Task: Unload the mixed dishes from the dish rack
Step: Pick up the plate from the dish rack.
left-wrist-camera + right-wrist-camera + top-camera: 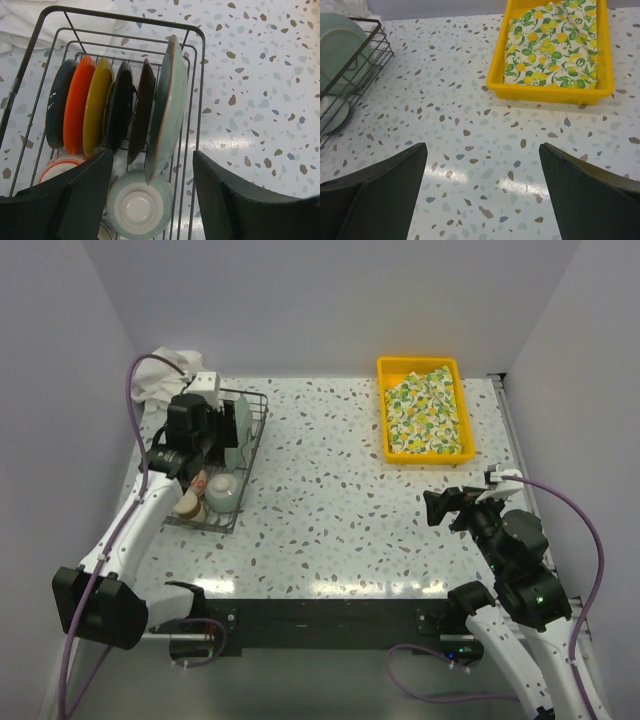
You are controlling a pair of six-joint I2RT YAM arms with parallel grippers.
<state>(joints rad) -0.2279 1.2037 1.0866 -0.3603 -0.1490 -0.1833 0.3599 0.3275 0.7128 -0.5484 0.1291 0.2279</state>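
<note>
Six plates stand on edge in the rack (125, 18), which sits at 9 o'clock on the counter (340, 500). In the left wrist view they run from 9 toward 3 o'clock: teal plate (56, 107), orange plate (76, 107), yellow plate (97, 105), black plate (120, 112), brown plate (142, 112) and, tallest, green plate (172, 95). Toward 6 o'clock of them a pale bowl (140, 207) lies just under the green plate's lower rim, and a red-white bowl (55, 169) shows at 8 o'clock, partly hidden by a finger (75, 200). The left gripper (152, 157) hangs over the plates in the rack, released, its fingers spread wide with the green plate's lower edge and the pale bowl between them. The right gripper (482, 145) is released too, fingers wide apart above bare counter at about 4 o'clock, well apart from the rack. A yellow tray (545, 92) holding a lemon-print cloth (555, 45) sits at 1 o'clock. A white cloth (165, 370) lies bunched beyond the rack at 10 o'clock.
</note>
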